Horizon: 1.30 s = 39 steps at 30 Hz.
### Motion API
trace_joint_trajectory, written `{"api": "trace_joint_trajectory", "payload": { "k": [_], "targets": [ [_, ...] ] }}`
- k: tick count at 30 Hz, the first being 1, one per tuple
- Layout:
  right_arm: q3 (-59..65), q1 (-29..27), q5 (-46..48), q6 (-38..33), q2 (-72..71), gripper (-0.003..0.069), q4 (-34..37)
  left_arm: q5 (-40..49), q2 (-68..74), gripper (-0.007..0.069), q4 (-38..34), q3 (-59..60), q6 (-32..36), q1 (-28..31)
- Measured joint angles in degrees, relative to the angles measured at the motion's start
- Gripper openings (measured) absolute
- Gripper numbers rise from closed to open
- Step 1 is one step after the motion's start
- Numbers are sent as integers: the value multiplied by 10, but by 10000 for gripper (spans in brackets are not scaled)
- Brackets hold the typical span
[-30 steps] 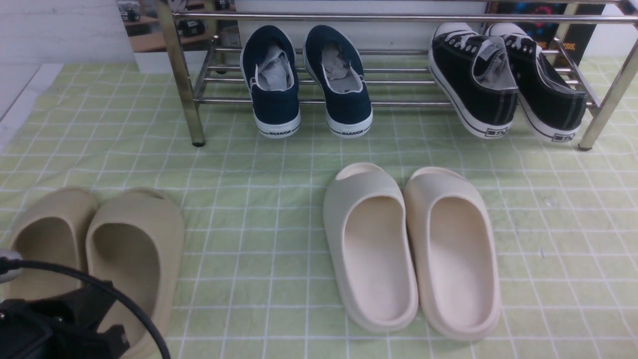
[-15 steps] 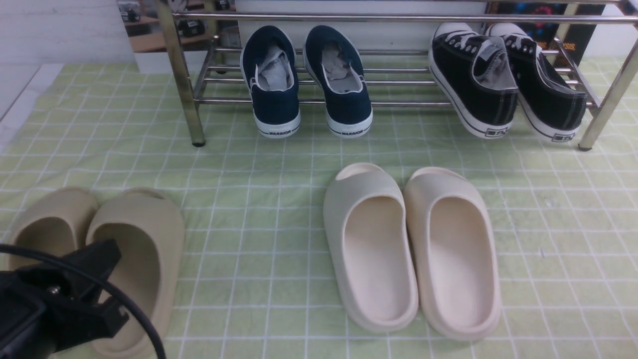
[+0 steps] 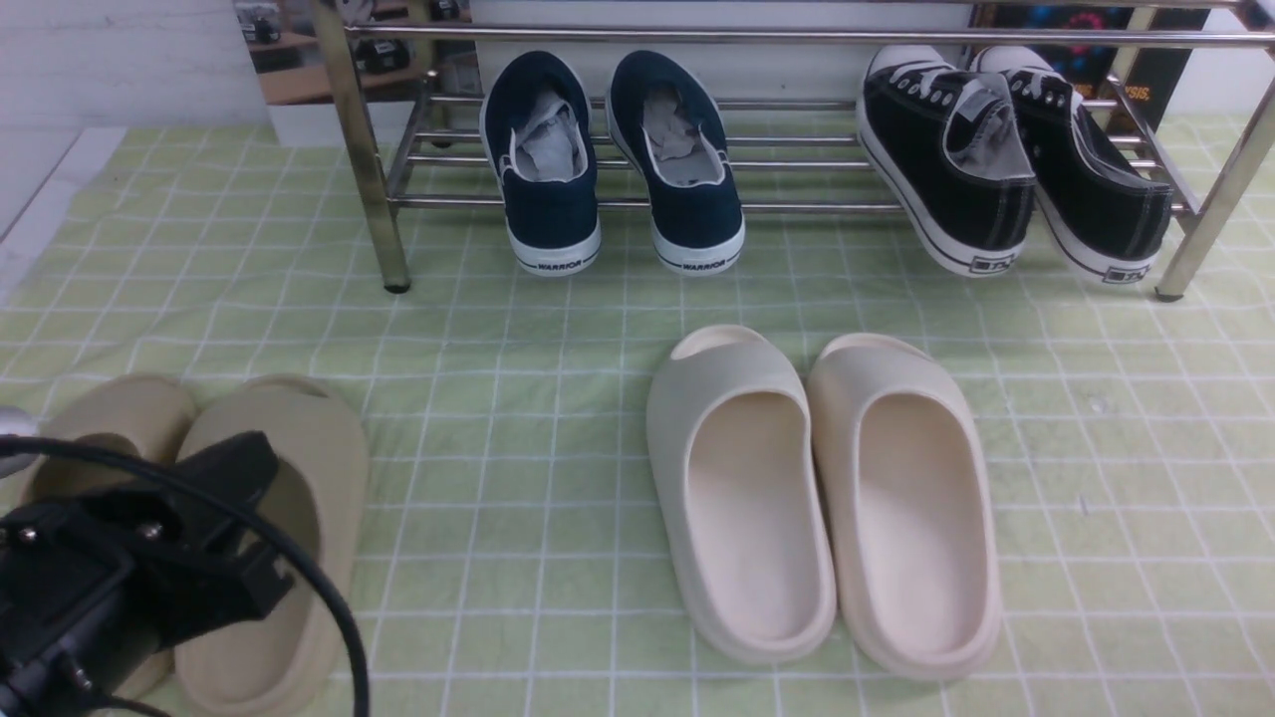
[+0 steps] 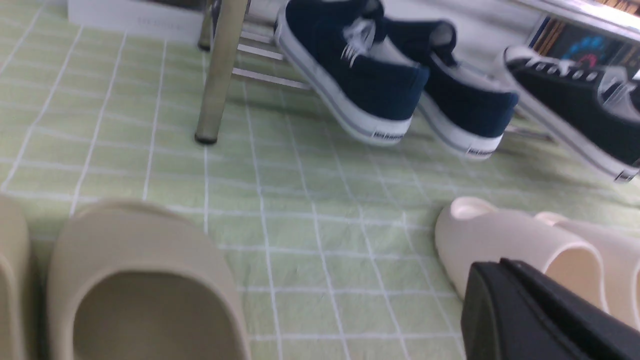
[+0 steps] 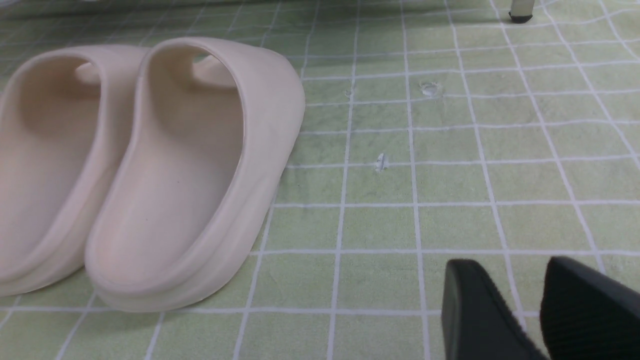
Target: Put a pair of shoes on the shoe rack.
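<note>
Navy-blue canvas slip-on sneakers with white rubber soles [image 3: 553,214] rest as a pair on the lower tier of the wide chrome-plated tubular metal shoe rack [image 3: 371,164], their heels overhanging its front rail, with black lace-up canvas sneakers [image 3: 956,169] on the same tier to their right. The left tool [image 4: 517,300] is fully closed with nothing in its grasp, while the right tool [image 5: 522,300] stands partly open and empty, near the cream foam slides [image 5: 200,165].

navy slip-ons [image 3: 617,199], side by side, on chrome rack [image 3: 637,36], seemingly paper-stuffed
</note>
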Motion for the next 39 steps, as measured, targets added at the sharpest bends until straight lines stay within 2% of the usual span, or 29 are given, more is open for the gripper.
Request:
{"api": "trace_joint_trajectory", "payload": {
  "k": [1,5,8,10,11,12,14,15,17,23,29,33,39],
  "targets": [
    [0,0,0,0,0,239,0,0,0,-13,0,0,-2,0],
    [0,0,0,0,0,239,0,7,46,-13,7,-14,-82,0],
    [0,0,0,0,0,239,0,125,80,-13,64,-95,-173,-8],
    [0,0,0,0,0,239,0,173,91,-13,80,-127,-185,-14],
    [0,0,0,0,0,239,0,242,108,-13,96,-174,-191,-24],
    [0,0,0,0,0,239,0,262,114,-13,99,-188,-191,-27],
    [0,0,0,0,0,239,0,385,163,-13,101,-288,-169,-52],
    [0,0,0,1,0,239,0,392,163,-13,100,-288,-165,-54],
    [0,0,0,1,0,239,0,459,218,-13,74,-362,-109,-75],
    [0,0,0,1,0,239,0,493,373,-13,-34,-490,37,-92],
    [0,0,0,1,0,239,0,494,533,-13,-121,-625,129,-92],
    [0,0,0,1,0,239,0,497,638,-13,-137,-728,157,-92],
    [0,0,0,1,0,239,0,516,746,-13,-75,-849,132,-83]
  ]
}}
